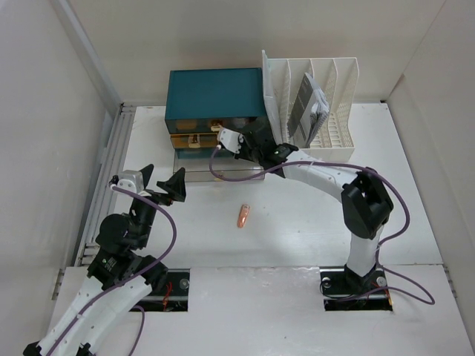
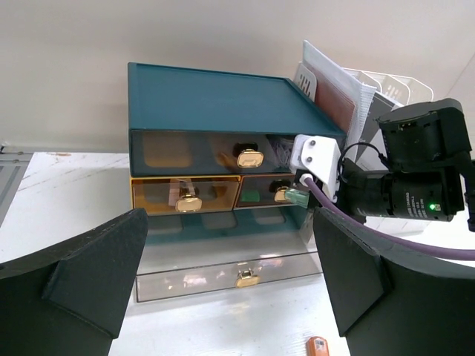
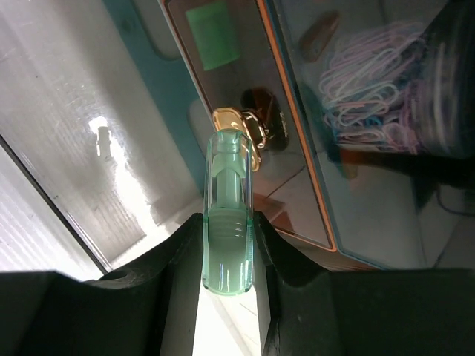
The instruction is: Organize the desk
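The white desk [image 1: 312, 222] carries a teal drawer box [image 1: 215, 100] at the back. Its clear bottom drawer [image 2: 223, 276] is pulled out and looks empty. My right gripper [image 1: 239, 150] is at the front of the box's middle row, shut on a pale green marker [image 3: 228, 222]. The marker's tip points at the gold knob [image 3: 241, 137] of the right amber drawer. My left gripper [image 2: 226, 285] is open and empty, in front of the open drawer and apart from it. A small orange object [image 1: 243, 216] lies on the desk in front of the box.
A white slotted file rack [image 1: 326, 96] with a booklet stands right of the drawer box. The top drawer holds paper clips [image 3: 371, 96]. White walls enclose the desk. A purple cable [image 1: 237, 176] loops from the right wrist over the open drawer.
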`<action>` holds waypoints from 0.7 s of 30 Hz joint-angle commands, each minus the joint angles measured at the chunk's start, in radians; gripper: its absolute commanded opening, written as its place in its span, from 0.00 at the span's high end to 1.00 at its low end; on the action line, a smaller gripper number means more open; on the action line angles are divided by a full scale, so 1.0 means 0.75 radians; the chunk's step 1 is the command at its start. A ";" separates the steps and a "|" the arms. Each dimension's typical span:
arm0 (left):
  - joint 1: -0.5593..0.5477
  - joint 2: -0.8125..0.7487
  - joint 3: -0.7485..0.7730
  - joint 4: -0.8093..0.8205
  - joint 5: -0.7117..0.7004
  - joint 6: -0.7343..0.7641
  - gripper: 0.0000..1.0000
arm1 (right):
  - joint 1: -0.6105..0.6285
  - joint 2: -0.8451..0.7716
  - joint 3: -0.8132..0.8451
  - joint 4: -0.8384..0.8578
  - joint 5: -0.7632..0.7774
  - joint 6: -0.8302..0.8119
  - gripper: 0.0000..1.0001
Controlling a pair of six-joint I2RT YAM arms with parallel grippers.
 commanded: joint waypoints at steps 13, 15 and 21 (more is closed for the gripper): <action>0.004 0.005 0.032 0.049 -0.010 0.015 0.08 | -0.001 -0.059 0.043 -0.078 -0.277 0.024 0.45; 0.004 0.005 0.032 0.049 -0.010 0.015 0.08 | -0.001 -0.139 0.006 -0.121 -0.414 0.000 0.45; 0.004 0.005 0.032 0.049 -0.022 0.015 0.08 | -0.086 -0.236 -0.019 -0.694 -1.294 -0.651 0.46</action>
